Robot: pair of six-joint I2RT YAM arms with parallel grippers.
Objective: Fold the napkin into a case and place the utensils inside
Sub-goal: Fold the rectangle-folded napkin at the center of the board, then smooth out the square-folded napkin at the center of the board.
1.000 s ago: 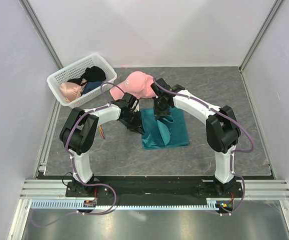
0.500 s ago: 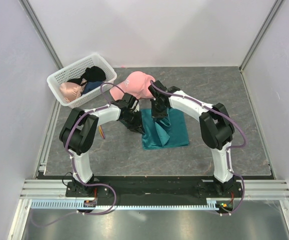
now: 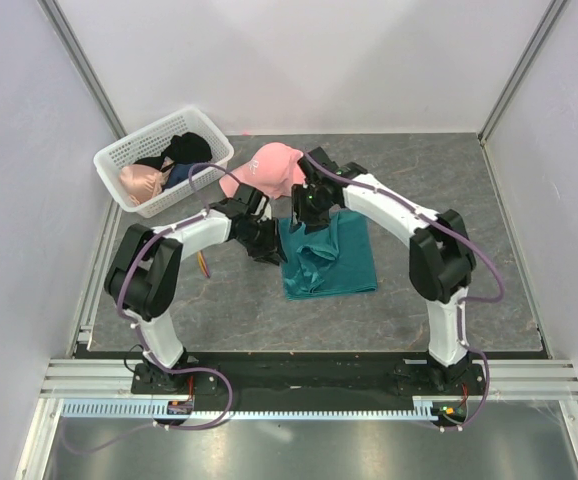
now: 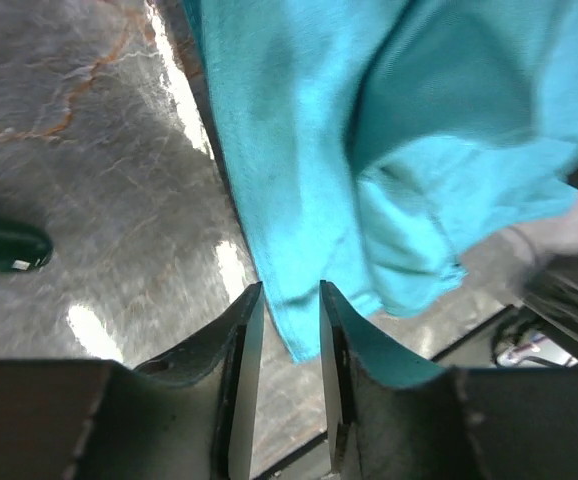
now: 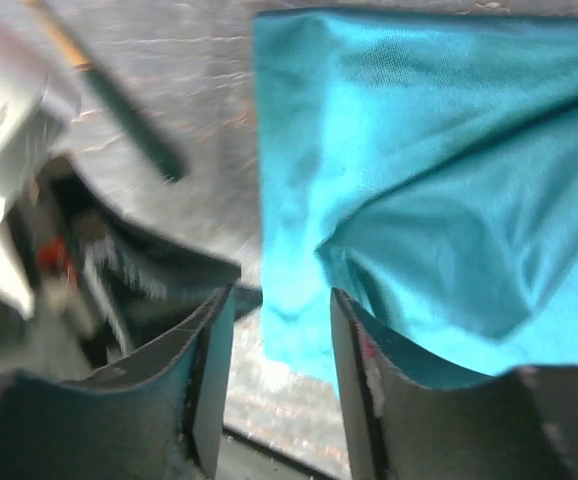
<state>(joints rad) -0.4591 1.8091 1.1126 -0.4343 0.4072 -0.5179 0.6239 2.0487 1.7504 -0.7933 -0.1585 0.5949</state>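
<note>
Since the napkin (image 3: 334, 260) is soft, light and limp, it would sag unless taken by a corner or folded edge. From above, one napkin lies rumpled mid-bench (image 3: 439, 190) between both arms, near one pink cap (image 3: 269, 168) and one basket (image 3: 144, 132).

At the left wrist, the left claw (image 4: 282, 310) stands narrowly parted, a napkin corner at its mouth, unpinched; one dark handle (image 4: 4, 247) lies apart.

At the right wrist, the right claw (image 5: 274, 320) gapes wider at the napkin's edge, holding nothing; beyond it lie one dark handle and one orange tip (image 5: 54, 35).
</note>
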